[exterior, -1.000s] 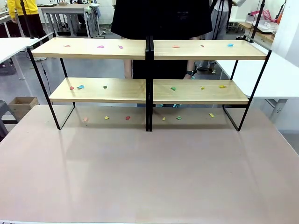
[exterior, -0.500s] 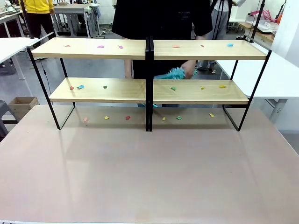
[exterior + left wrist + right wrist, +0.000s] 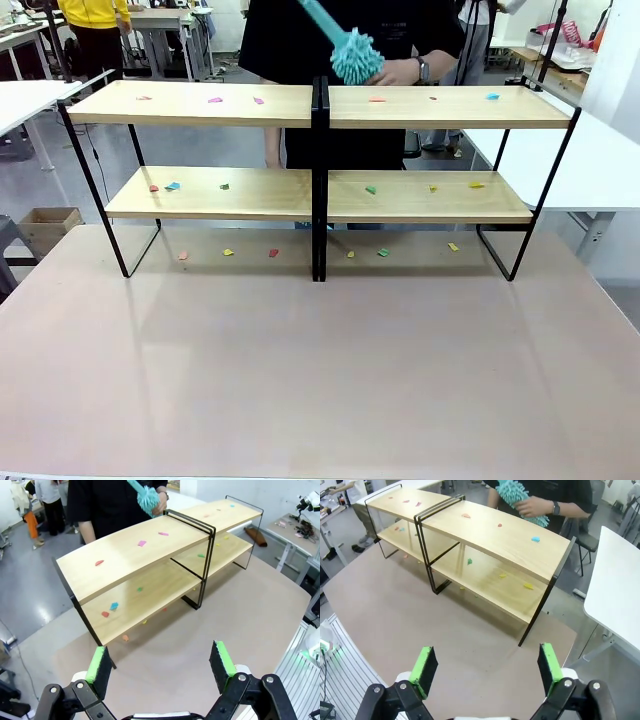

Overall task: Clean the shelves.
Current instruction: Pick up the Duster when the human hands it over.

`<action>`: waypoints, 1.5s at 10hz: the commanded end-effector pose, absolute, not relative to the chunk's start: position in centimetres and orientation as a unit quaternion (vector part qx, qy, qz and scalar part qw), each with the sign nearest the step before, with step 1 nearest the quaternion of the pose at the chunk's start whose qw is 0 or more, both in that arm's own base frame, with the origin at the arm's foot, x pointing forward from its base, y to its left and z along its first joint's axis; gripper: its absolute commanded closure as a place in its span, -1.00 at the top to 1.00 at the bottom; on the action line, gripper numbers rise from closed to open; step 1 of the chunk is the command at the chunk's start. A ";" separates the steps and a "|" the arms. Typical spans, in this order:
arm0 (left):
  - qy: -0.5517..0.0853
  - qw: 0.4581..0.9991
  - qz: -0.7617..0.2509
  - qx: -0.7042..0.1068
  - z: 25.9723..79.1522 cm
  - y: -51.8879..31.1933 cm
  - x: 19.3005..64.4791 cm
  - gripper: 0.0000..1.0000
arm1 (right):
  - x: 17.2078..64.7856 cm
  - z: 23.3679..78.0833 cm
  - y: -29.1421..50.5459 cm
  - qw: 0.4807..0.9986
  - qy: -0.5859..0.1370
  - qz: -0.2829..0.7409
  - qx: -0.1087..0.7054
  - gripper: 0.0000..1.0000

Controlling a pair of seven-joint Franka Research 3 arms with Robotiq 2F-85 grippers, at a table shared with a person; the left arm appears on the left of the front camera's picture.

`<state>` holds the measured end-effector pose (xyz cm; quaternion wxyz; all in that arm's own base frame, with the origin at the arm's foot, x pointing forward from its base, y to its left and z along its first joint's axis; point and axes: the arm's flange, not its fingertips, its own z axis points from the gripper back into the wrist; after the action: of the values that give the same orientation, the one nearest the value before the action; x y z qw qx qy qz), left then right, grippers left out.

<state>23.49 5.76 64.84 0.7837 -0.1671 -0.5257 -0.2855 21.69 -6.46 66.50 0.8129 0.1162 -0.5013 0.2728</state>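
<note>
Pinkish tabletop (image 3: 320,400) spreads under both pincers. The shelves (image 3: 200,105) stand on it well ahead of both pincers, at the far edge, two racks joined mid-span. A person (image 3: 350,30) in black is behind them. The left pincer (image 3: 159,661) is spread wide, empty, touching nothing. The right pincer (image 3: 486,667) is the same: wide apart, empty. A teal duster (image 3: 355,55) in the person's hand (image 3: 400,70) is just over the top board by the joint, far from both pincers. Coloured scraps (image 3: 370,189) dot both boards and the tabletop beneath.

The left end effector (image 3: 160,660) and right end effector (image 3: 487,666) have 2 black fingers with green pads.
</note>
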 end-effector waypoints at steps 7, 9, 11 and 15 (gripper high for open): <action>-0.523 0.782 -0.290 -0.175 64.6 5.7 23.8 1.00 | 22.4 65.8 -6.6 0.810 -0.508 0.265 0.123 1.00; -0.523 0.782 -0.290 -0.175 64.6 5.7 23.8 1.00 | 21.9 66.3 -6.5 0.815 -0.498 0.273 0.119 1.00; -0.523 0.782 -0.290 -0.175 64.6 5.7 23.8 1.00 | 21.9 66.3 -6.5 0.815 -0.498 0.273 0.119 1.00; -0.523 0.782 -0.290 -0.175 64.6 5.7 23.8 1.00 | 21.9 66.3 -6.5 0.815 -0.498 0.273 0.119 1.00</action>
<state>23.81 5.82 64.57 0.7837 -0.1744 -0.5223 -0.2874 21.87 -6.51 66.29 0.8145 0.1183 -0.4983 0.2727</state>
